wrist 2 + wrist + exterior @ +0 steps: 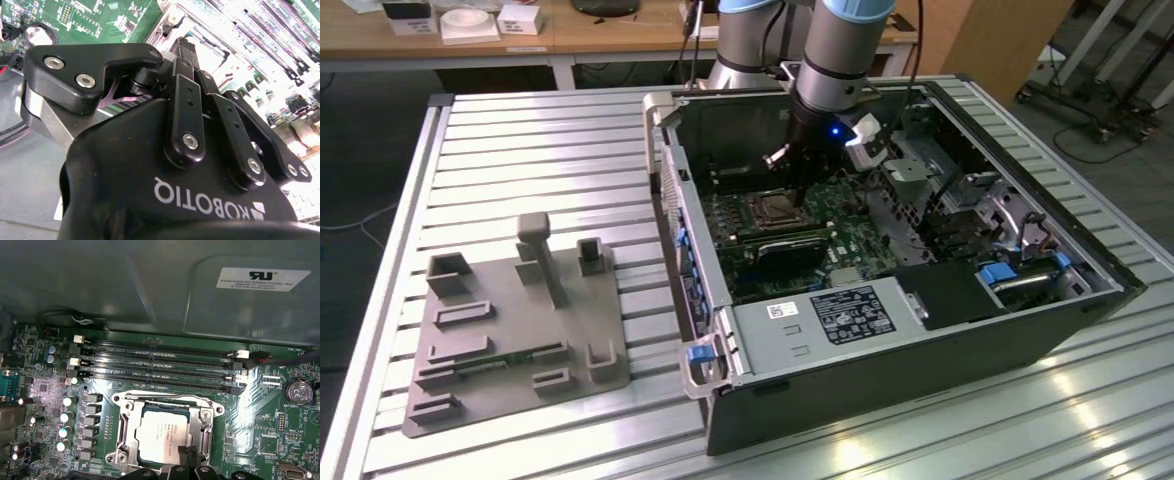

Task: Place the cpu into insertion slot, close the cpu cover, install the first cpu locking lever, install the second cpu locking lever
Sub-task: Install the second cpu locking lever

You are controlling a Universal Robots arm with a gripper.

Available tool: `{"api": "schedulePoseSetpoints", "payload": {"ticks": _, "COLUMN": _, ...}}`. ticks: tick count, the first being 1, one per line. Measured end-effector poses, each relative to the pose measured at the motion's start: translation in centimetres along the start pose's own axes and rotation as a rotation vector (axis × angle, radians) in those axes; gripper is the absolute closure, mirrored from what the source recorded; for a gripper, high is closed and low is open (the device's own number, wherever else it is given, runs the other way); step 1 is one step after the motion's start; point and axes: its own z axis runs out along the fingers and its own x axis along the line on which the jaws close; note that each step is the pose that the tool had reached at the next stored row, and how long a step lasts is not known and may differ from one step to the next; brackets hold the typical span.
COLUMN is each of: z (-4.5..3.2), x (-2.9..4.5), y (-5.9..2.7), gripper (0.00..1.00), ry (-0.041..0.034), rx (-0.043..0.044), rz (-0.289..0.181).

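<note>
The gripper [781, 160] hangs inside the open computer case [1067, 330], pointing down at the green board [854, 235]. The arm [834, 60] rises almost straight up above it, and a blue light [835, 128] glows at the wrist. The gripper is shut.

In the first wrist view the gripper's [192, 460] black tip sits right at one edge of the cpu [160, 432], which lies flat in the insertion slot [771, 208]. The cpu has small dark print on its pale metal top. The cpu cover [125, 425] lies flat around it, framing the chip through its square cut-out.

Beyond the chip, farther from the gripper, run 4 long memory slots [160, 365]. Past those, a grey metal panel carries 1 white printed label [263, 279]. A round battery [295, 390] sits off to the side.

In the second wrist view the gripper [185, 47] shows white lettering [200, 202] on its black body. A grey box [834, 315] with a white and a black label sits at the end of the case well away from the gripper.
</note>
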Motion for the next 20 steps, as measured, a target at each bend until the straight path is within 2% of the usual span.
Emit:
{"api": "schedulePoseSetpoints", "payload": {"ticks": 7, "z": -0.02, "x": -0.01, "y": -0.02, "gripper": 0.90, "ry": 0.0001, "rx": 0.0001, "rz": 0.000}}
{"api": "schedulePoseSetpoints", "payload": {"ticks": 14, "z": -0.74, "x": -0.05, "y": -0.10, "gripper": 0.90, "ry": 0.0010, "rx": -0.0001, "rz": 0.000}}
{"api": "schedulePoseSetpoints", "payload": {"ticks": 20, "z": -0.94, "x": 0.02, "y": -0.88, "gripper": 0.90, "ry": 0.0011, "rx": 0.0009, "rz": 0.000}}
